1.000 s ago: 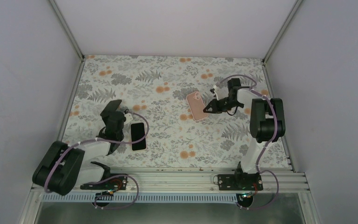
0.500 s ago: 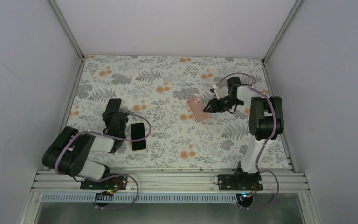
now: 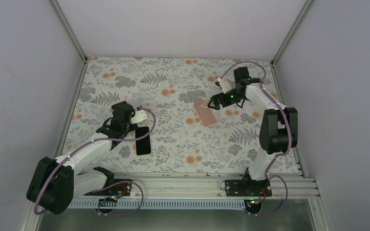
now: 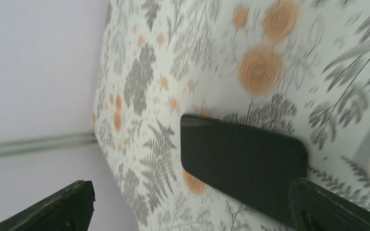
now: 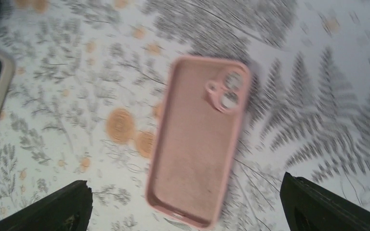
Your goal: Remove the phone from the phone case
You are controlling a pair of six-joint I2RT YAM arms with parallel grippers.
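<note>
one empty pink case (image 3: 205, 113), phone (image 3: 143, 140) lying apart

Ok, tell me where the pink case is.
In the top view the pink case lies flat on the table right of centre, just off the right claw, far from the black phone.

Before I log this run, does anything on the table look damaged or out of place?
Nothing stands out. The black phone and the pink case lie flat and apart, neither visibly damaged.

Lab test cell: white panels (image 3: 24, 72), aluminium framing (image 3: 173, 183).
</note>
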